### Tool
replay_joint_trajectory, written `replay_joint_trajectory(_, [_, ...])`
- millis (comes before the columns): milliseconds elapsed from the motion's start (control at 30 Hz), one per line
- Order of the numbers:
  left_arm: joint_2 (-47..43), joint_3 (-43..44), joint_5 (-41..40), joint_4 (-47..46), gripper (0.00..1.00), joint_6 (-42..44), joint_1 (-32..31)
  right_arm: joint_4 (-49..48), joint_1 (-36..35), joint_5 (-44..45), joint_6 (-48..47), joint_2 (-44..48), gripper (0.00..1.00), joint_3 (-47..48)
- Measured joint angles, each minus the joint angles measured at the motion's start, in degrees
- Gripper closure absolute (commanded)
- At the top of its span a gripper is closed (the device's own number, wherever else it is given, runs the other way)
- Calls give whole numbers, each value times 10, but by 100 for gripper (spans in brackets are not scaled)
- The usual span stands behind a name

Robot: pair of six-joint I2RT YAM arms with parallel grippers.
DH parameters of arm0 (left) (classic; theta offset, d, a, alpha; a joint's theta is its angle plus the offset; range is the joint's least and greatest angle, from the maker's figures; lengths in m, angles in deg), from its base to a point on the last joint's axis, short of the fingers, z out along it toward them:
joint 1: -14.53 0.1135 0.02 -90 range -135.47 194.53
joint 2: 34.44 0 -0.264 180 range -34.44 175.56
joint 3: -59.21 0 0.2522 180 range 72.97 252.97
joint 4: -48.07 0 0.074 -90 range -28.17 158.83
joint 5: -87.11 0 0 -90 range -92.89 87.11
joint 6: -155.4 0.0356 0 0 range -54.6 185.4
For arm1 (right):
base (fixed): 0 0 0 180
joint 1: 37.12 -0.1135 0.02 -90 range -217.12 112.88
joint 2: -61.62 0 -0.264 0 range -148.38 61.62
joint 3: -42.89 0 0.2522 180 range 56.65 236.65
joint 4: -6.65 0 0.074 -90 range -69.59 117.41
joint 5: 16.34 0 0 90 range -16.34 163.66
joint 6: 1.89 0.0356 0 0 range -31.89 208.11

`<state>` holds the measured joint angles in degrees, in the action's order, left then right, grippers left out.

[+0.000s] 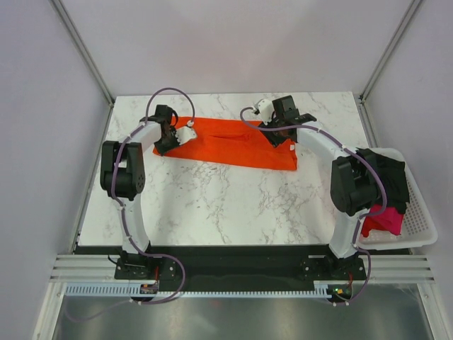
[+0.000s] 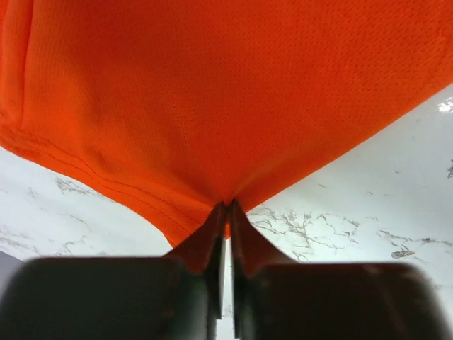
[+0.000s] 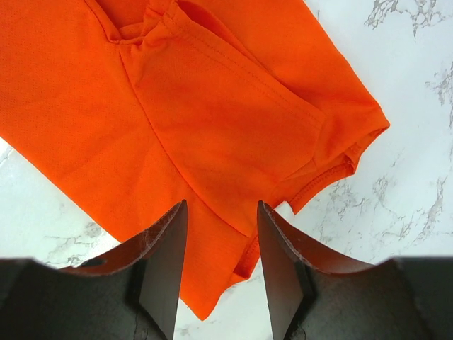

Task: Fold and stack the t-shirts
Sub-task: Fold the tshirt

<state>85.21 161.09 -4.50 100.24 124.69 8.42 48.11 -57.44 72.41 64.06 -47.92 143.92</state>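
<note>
One orange shirt (image 1: 237, 144) lies flat on the table (image 1: 212, 205), far centre. The cloth looks thin, light and limp, likely to sag and slip, so pinch at hem corners. The left gripper (image 2: 228, 212) is nipped almost closed on a hem corner; the right gripper (image 3: 221, 262) stands half open over a sleeve, empty. In the basket (image 1: 425, 230): one black shirt (image 1: 393, 176), one pink shirt (image 1: 386, 221).

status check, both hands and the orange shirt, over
Left hand shut on orange t-shirt edge. Right hand open over its sleeve end, not gripping. Pink t-shirt in basket at right, out of the way.
</note>
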Motion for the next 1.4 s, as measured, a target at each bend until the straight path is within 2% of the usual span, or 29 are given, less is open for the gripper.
replay_joint_trajectory(300, [-22,-25,2,24,98,4,-3,2,3,2,-12,23,50,-5])
replay_joint_trajectory(433, [-109,-93,6,82,98,0,-19,1,9,2,-12,34,50,-10])
replay_joint_trajectory(567, [-224,-157,8,165,98,-21,-72,4,14,2,-17,36,51,-27])
replay_joint_trajectory(767, [-309,-176,47,310,98,-69,-157,33,15,1,-20,36,52,-39])
replay_joint_trajectory(1067, [-313,-173,111,370,98,-134,-267,49,13,11,-9,3,52,-40])
replay_joint_trajectory(1400, [-239,-90,187,382,98,-186,-368,69,10,28,-2,-68,53,-20])
